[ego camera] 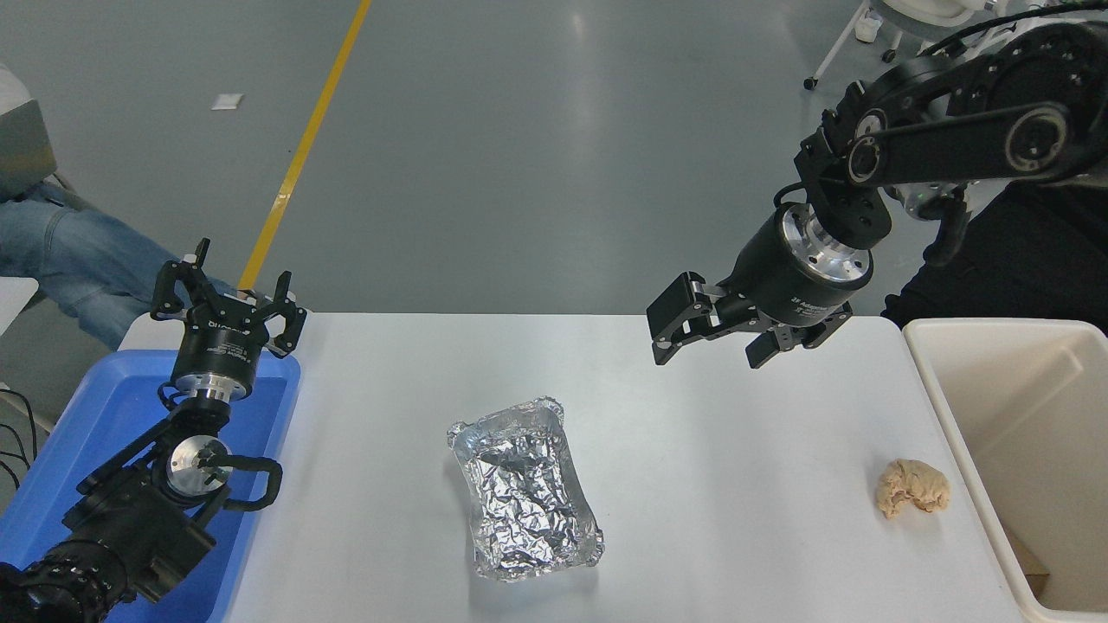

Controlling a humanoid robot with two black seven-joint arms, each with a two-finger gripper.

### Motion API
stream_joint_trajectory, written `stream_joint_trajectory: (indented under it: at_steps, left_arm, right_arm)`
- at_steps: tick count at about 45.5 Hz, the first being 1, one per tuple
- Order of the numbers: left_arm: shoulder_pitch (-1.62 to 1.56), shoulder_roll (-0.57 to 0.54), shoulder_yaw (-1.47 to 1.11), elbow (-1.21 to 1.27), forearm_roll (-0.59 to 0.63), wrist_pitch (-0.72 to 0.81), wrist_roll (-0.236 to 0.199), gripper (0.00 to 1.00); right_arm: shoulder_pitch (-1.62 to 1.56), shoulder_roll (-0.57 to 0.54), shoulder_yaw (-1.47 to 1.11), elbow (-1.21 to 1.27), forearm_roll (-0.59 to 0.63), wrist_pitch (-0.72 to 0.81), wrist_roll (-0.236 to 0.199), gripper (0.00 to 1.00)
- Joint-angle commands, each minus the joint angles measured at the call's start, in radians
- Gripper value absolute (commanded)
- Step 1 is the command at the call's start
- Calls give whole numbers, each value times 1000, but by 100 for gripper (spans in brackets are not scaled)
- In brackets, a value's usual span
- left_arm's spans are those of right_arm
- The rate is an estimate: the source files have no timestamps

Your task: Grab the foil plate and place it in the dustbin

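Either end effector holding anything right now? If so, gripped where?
Nothing held. Right end effector is open above the table, clear of the foil plate; left end effector is open and empty.

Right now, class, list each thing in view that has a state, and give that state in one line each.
foil plate: upright on the table, empty, not held.
dustbin: open-topped, at the table's right edge.
food piece: lying loose beside the dustbin.
blue tray: under the left arm.
right end effector: open, above the table.
left end effector: open, parked.
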Motion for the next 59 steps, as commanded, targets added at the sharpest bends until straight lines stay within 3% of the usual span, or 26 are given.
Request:
stream_joint_trajectory:
  at_steps: [1, 59]
  left_arm:
    - [0, 0, 0, 0, 0, 0, 0, 99]
    - [0, 0, 0, 0, 0, 0, 0, 99]
  right_arm:
    - [3, -14, -2, -2, 0, 1, 0, 100]
    - [-76, 31, 26, -46, 0, 1, 1, 100]
